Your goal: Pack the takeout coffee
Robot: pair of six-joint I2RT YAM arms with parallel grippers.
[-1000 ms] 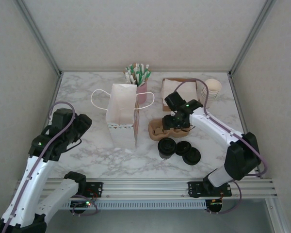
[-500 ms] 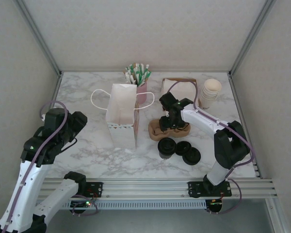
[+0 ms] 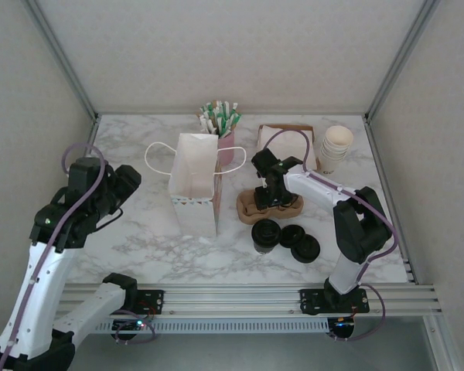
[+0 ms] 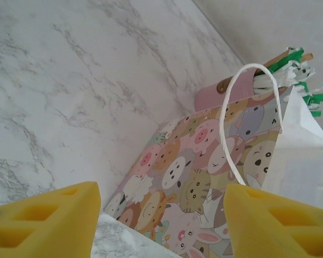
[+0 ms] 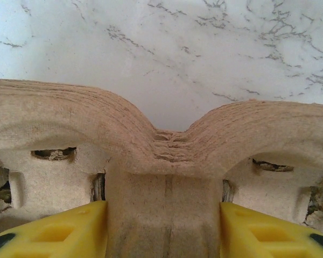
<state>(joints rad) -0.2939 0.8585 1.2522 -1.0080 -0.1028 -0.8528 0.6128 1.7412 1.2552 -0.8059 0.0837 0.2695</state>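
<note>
Left arm stands at the near left. Left claw (image 3: 127, 180) hangs over bare marble bench (image 3: 147, 236), well apart from the bag. In its wrist view the left claw (image 4: 159, 217) is spread wide with nothing between the yellow fingers (image 4: 43, 220). Ahead of it is the bag's side, printed with cartoon animals.

Near centre-right, three black round pieces (image 3: 292, 235) sit close together on the bench. Can't tell whether they are lids or lidded cups.

Just behind them lies the brown pulp cup carrier (image 3: 291, 206), flat on the bench and right of the bag. Right claw (image 3: 269, 196) is down on its middle. In the wrist view the right claw (image 5: 162, 231) straddles the carrier's (image 5: 161, 140) raised centre web. One yellow finger (image 5: 51, 234) is tight against each side of it. Cannot tell whether they are actually pinching the web or only flanking it. Marble shows beyond the carrier's ridge.

Centre: white paper bag (image 3: 195, 185) upright, mouth open, loop handles (image 3: 156, 154) out to both sides. Left wrist view shows the bag (image 4: 194, 183) and one white handle (image 4: 224, 118).

Behind the bag is a pink cup (image 3: 226, 147) full of green-and-white wrapped sticks (image 3: 220, 117). Same cup (image 4: 234, 91) and sticks (image 4: 290, 62) peek over the bag in the left wrist view.

Far right: open cardboard box (image 3: 286, 130) holding white paper. Beside it is a stack of pale paper cups (image 3: 335, 147).
</note>
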